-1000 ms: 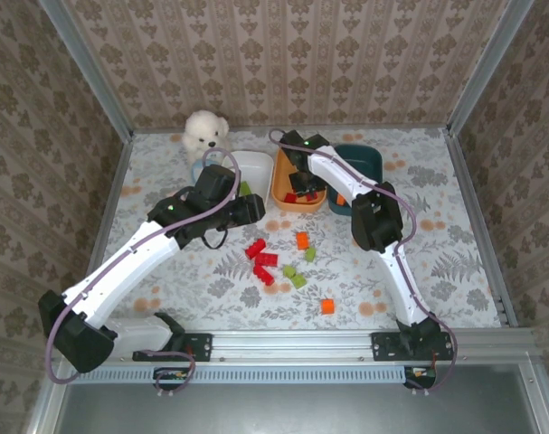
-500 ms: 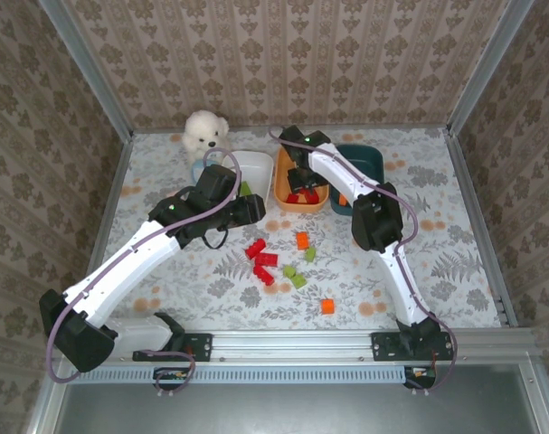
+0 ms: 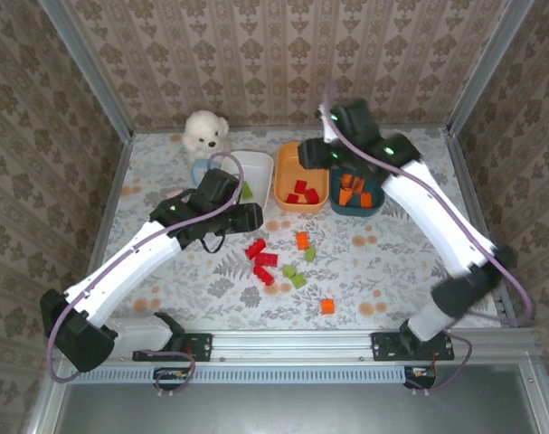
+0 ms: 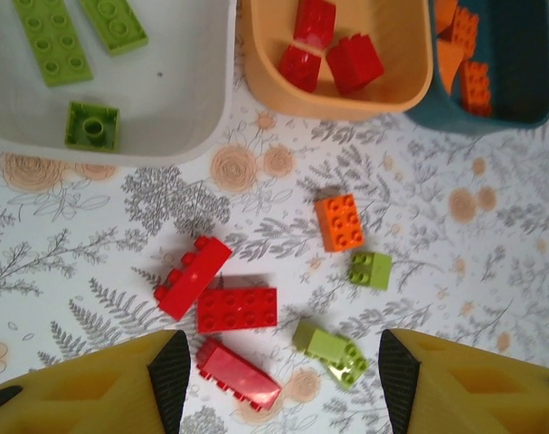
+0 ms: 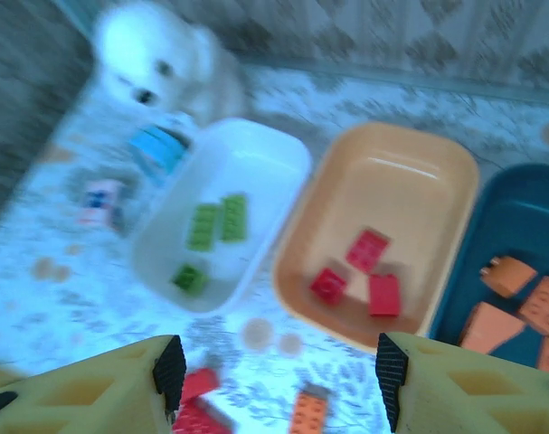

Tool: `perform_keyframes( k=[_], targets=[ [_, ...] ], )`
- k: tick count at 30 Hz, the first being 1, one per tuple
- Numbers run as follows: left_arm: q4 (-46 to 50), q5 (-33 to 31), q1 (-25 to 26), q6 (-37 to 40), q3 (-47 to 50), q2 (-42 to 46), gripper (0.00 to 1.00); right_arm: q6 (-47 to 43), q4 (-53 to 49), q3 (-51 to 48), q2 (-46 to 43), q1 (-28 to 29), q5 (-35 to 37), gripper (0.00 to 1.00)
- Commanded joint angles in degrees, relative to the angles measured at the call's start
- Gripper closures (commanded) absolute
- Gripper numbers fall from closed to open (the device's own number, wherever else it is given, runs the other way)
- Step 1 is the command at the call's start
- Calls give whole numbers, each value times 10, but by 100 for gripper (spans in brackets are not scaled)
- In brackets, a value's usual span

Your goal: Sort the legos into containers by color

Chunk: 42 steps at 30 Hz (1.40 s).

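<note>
Well, along my tabletop's (image 3: pixel 437 262) far edge sit the white dish (image 5: pixel 256 172), the orange dish (image 5: pixel 392 190) and the teal dish (image 5: pixel 500 226), side by side. My left gripper (image 4: pixel 283 362) hangs spread and empty over mid-table; my right gripper (image 5: pixel 279 371) likewise above the dishes. Loose bricks (image 4: pixel 238 307) lie mid-table.

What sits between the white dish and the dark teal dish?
The orange dish, holding three red bricks, sits between the white dish and the dark teal dish; the left wrist view shows it.
</note>
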<state>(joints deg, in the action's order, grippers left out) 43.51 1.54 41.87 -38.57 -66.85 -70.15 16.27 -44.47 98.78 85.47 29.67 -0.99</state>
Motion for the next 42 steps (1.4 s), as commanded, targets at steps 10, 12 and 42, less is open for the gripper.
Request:
perform_keyframes(
  k=[10,12,42],
  targets=[
    [6,17,128,135,-19,-150,45,154,-13,-365,-365,2,-170,39],
    [1,13,155,141,-30,-185,46,167,-32,-379,-398,2,-173,39],
    [43,-37,189,54,-273,-523,56,177,-57,-310,-452,1,-164,38]
  ],
)
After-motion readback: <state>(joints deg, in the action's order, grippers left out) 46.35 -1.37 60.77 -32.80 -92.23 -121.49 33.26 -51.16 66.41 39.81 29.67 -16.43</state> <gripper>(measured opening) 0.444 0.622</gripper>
